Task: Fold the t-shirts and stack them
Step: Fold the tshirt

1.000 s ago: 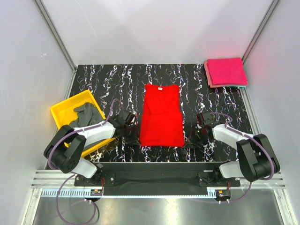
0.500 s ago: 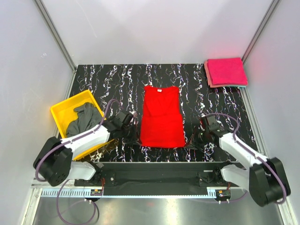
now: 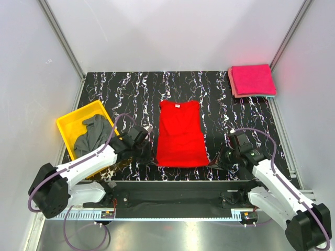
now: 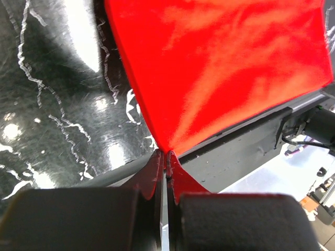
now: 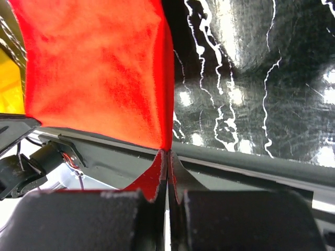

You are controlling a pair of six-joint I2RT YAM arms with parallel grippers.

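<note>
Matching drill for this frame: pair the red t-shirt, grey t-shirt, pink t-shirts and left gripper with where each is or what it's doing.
1 red t-shirt
2 grey t-shirt
3 pink t-shirts
4 left gripper

A in the yellow tray
B folded stack, far right
C spread out mid-table
D shut on a red hem corner

Pairs: 1-C, 2-A, 3-B, 4-D

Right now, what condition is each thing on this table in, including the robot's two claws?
red t-shirt, spread on the table, near corners pinched.
pink t-shirts, folded, stacked at far right corner.
grey t-shirt, crumpled in the yellow tray.
left end effector, shut on one red t-shirt corner.
right end effector, shut on the other near corner.
</note>
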